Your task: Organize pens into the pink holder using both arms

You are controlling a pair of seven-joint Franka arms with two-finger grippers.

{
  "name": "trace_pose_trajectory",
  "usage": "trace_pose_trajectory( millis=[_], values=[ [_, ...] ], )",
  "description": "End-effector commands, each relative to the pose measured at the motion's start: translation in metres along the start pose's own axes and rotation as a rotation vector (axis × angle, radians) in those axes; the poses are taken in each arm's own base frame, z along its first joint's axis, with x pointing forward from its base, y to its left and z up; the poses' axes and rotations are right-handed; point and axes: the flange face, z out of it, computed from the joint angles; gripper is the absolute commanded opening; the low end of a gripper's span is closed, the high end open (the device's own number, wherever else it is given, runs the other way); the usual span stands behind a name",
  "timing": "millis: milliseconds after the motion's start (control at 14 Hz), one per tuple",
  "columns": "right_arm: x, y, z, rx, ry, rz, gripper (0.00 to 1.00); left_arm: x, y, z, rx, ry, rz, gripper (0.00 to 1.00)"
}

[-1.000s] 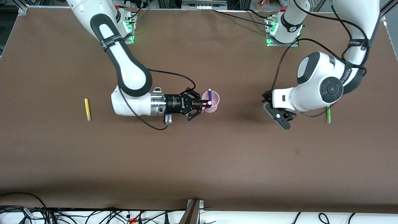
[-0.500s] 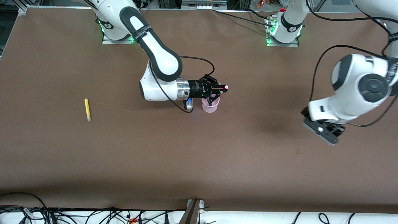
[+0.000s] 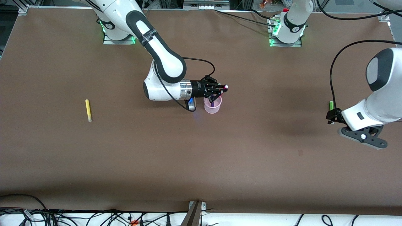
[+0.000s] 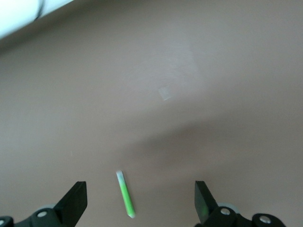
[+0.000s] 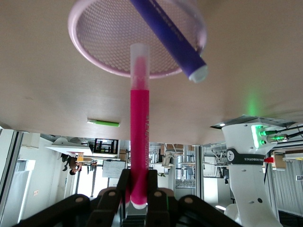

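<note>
Holding the magenta pen [image 3: 221, 87] clamped between its fingers, the right gripper [image 3: 216, 89] sits right over the pink holder [image 3: 213, 107], which stands upright about mid-bench. In the right wrist view the magenta pen [image 5: 139, 125] hangs down from the fingertips [image 5: 138, 189], long axis across the fingers, and its pale end reaches over the holder's rim [image 5: 94, 56]. From the front the pen looks steeply tilted, its pale tip pointing down toward the holder. The dark purple pen [image 5: 165, 35] is already in the holder, leaning across the opening with its pale tip poking out past the rim. Plenty of bare brown bench [image 3: 201, 157] all around the holder, nothing crowding it. The left gripper [image 3: 364, 137] hangs over the bench near the left arm's end, fingers spread wide apart with nothing between them, as the left wrist view [image 4: 139, 203] shows. The green pen [image 3: 330, 105] lies flat just beside it, partly hidden by the wrist, long axis running roughly from the bases' edge toward the front camera. The yellow pen [image 3: 88, 110] lies flat way over toward the right arm's end, well apart from everything, long axis the same way, pale tip at the end nearer the front camera.
</note>
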Motion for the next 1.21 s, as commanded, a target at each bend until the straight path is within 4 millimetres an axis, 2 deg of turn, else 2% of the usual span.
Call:
trace_pose_trajectory(
  millis=[0,143,214,286,357,643,714,1000,1071,1143],
  values=[
    [0.018,0.002,0.002,0.010,-0.002,-0.013,0.00,-0.022,0.007,-0.051,0.009,0.007,-0.172,1.00],
    [0.026,0.001,0.001,0.011,0.003,-0.033,0.00,-0.038,0.015,-0.080,-0.046,0.023,-0.193,1.00],
    [0.028,0.001,0.000,0.014,0.004,-0.035,0.26,-0.045,0.016,-0.091,-0.071,0.026,-0.201,1.00],
    [0.028,0.001,0.000,0.014,0.004,-0.033,0.86,-0.052,0.014,-0.101,-0.085,0.035,-0.206,1.00],
    [0.027,0.000,0.000,0.013,0.004,-0.035,1.00,-0.056,0.013,-0.107,-0.099,0.037,-0.212,1.00],
    [0.016,-0.005,-0.007,0.025,-0.002,-0.040,1.00,-0.061,0.008,-0.109,-0.099,0.021,-0.215,1.00],
    [0.003,-0.010,-0.018,0.038,0.001,-0.063,1.00,-0.061,0.008,-0.108,-0.099,0.020,-0.215,1.00],
    [-0.016,-0.031,-0.083,0.049,0.187,-0.240,1.00,-0.061,0.008,-0.109,-0.099,0.021,-0.215,1.00],
    [-0.014,-0.029,-0.102,0.034,0.243,-0.286,1.00,-0.061,0.008,-0.109,-0.100,0.021,-0.215,1.00],
    [-0.016,-0.026,-0.123,-0.004,0.305,-0.403,1.00,-0.061,0.008,-0.109,-0.101,0.021,-0.215,1.00]
  ],
)
